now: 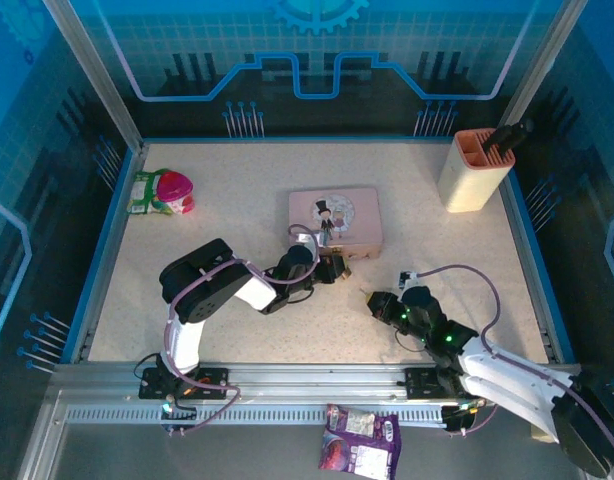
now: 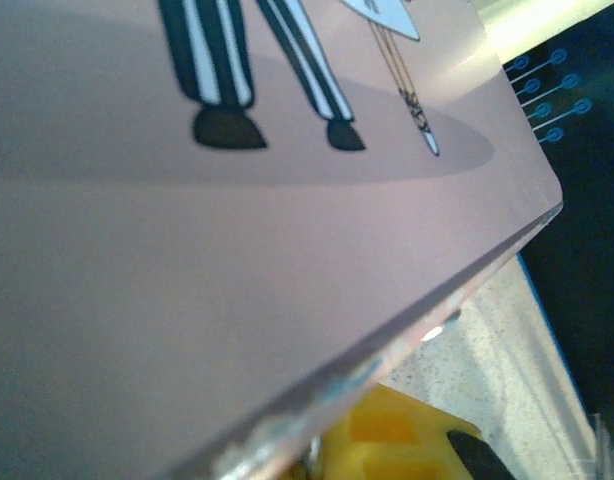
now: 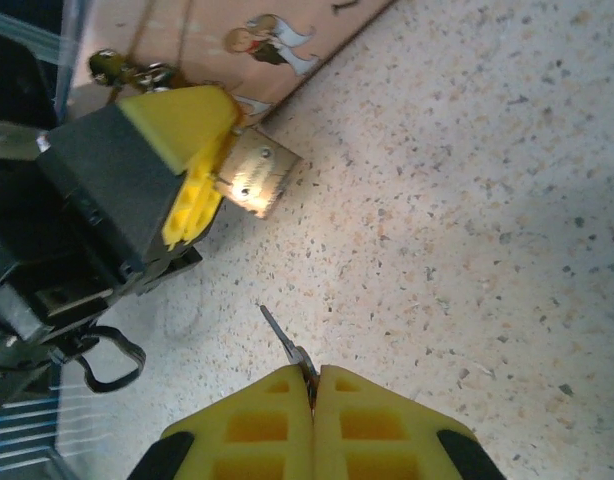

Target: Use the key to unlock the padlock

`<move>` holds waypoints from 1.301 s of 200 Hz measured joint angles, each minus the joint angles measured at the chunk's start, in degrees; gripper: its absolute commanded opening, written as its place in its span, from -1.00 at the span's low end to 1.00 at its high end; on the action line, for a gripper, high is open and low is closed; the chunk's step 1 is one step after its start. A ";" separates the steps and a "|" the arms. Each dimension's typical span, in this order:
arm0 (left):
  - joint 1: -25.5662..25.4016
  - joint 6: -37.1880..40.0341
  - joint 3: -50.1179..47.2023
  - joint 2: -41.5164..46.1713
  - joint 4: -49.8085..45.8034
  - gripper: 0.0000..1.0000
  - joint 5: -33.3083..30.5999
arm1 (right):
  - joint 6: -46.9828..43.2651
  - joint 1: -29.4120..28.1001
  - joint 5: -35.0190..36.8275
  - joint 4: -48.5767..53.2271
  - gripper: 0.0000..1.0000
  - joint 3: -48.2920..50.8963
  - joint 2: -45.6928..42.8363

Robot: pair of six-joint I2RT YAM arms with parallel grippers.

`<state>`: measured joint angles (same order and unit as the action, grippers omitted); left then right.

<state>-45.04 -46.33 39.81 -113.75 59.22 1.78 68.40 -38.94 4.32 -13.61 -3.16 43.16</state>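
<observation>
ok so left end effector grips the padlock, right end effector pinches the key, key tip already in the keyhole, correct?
No: the key is not in the padlock yet. The right wrist view shows its tip short of the lock, a gap between them. The left end effector does grip the padlock and the right end effector the key.

I read the padlock (image 3: 255,182) as brass-toned metal with a dull sheen, the key (image 3: 283,342) as thin dark metal. The pink tin (image 2: 237,300) looks smooth and satiny — scuffed bare along its edge. The right gripper (image 3: 314,378) has matt yellow plastic fingers; the table (image 3: 467,200) is speckled and matt.
</observation>
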 measured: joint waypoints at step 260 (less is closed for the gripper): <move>1.05 -17.05 -1.09 -0.63 13.11 -1.00 3.32 | 7.08 18.40 -26.29 -41.51 -1.00 -1.18 32.72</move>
<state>-43.99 -63.37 38.72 -114.39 72.34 5.10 75.48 -20.53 -21.98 -55.11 -4.34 75.88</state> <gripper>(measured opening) 0.082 0.064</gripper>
